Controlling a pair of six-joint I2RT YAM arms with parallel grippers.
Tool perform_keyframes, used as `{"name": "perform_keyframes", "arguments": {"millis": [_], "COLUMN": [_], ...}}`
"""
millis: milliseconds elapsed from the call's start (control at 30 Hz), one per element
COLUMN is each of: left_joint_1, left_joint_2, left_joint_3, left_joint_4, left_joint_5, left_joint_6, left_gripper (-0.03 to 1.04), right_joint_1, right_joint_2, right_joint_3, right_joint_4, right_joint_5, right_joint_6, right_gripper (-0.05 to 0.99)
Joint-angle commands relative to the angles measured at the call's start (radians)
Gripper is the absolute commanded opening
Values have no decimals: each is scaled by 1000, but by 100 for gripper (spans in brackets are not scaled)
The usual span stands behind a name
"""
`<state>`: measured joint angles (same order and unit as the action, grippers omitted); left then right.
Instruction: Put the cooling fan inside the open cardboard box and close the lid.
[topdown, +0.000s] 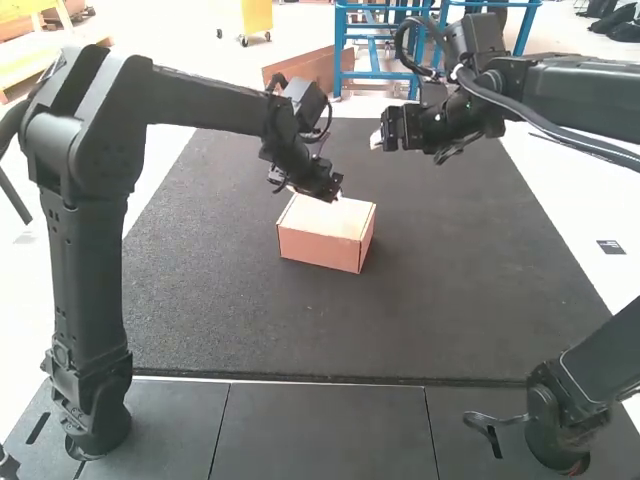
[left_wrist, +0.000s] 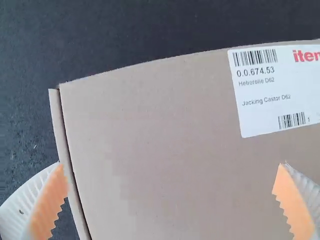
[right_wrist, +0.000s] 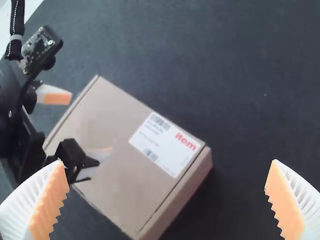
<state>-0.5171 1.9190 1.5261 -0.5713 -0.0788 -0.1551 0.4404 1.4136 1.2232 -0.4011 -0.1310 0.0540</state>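
Note:
A brown cardboard box (topdown: 326, 232) stands in the middle of the black mat with its lid lying flat and shut. A white label (right_wrist: 165, 142) is stuck on the lid. My left gripper (topdown: 318, 190) hangs open just above the box's far left edge; in the left wrist view its orange pads (left_wrist: 47, 200) straddle the lid (left_wrist: 165, 150). My right gripper (topdown: 383, 132) is open and held higher, behind and to the right of the box. The right wrist view looks down on the box (right_wrist: 135, 165) and on the left gripper (right_wrist: 75, 125) at the box's edge.
The black mat (topdown: 450, 280) covers most of the table, with bare mat on every side of the box. Pale surface borders the mat at left and right. The two arm bases stand at the near corners.

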Motion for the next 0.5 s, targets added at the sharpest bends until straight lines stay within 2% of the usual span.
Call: {"name": "perform_keyframes", "arguments": {"millis": [0,133,267,467], "left_joint_1": [2,14,17,66], "left_joint_2": [-64,-109,-163,-285], "left_joint_3": [103,146,132,22], "left_joint_4": [-25,-62,-102,-61], "left_joint_5": [11,17,34,34], "left_joint_6": [-18,-49,-55,-55], "left_gripper": [97,97,97,97], "right_joint_1": [-14,-19,-32,-75], "right_joint_2": [4,-11,-56,-156], "right_joint_3": [41,41,32,-16], "right_joint_4": [-13,-47,-51,-44], "right_joint_5": [13,30,36,44], "right_joint_6": [49,49,47,26], "right_gripper": [90,91,91,91]}}
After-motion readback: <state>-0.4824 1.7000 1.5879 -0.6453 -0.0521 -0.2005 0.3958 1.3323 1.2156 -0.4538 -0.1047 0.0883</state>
